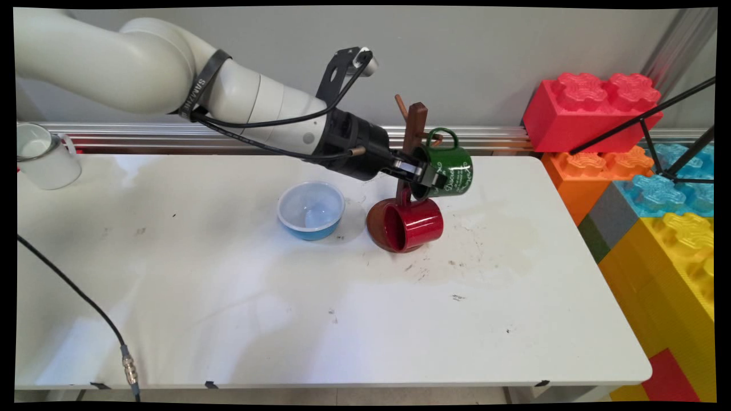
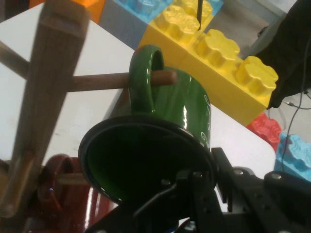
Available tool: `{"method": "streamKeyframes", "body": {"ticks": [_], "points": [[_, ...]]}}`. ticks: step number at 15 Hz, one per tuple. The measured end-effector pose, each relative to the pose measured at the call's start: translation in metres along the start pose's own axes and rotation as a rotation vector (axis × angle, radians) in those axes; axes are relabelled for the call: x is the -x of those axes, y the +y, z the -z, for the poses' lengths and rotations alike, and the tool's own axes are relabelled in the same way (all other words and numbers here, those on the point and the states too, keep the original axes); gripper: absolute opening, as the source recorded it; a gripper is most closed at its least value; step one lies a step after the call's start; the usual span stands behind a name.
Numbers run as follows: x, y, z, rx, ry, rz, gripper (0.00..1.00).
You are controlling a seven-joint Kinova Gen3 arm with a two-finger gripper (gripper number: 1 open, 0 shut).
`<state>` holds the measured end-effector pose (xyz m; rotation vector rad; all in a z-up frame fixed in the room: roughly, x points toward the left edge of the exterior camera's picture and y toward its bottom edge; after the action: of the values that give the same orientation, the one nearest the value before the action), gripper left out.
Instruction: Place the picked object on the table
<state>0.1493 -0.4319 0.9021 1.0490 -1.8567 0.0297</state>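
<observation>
My gripper [image 1: 426, 174] is shut on the rim of a green mug [image 1: 454, 171], which tilts with its mouth toward the arm. In the hand view the gripper [image 2: 201, 177] clamps the green mug [image 2: 184, 111] at its lower rim, and the mug's handle is threaded over a wooden peg [image 2: 102, 81] of the brown mug tree [image 2: 43, 97]. The mug tree [image 1: 416, 123] stands at the table's back middle. A red mug [image 1: 414, 224] hangs by its handle from a lower peg, just below the green one; the hand view shows this red mug [image 2: 63, 194] at lower left.
A blue bowl [image 1: 311, 210] sits on the table left of the red mug. A white mug [image 1: 43, 157] stands at the far left edge. Big toy blocks [image 1: 594, 108] are stacked beyond the table's right end, crossed by black tripod rods [image 1: 645, 120].
</observation>
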Motion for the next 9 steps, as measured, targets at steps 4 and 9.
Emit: {"method": "streamKeyframes", "body": {"ticks": [4,9], "points": [[-0.001,0.014,0.002,0.031,0.001,0.016,0.00],[-0.002,0.028,0.005,0.063,0.000,0.031,0.00]]}}
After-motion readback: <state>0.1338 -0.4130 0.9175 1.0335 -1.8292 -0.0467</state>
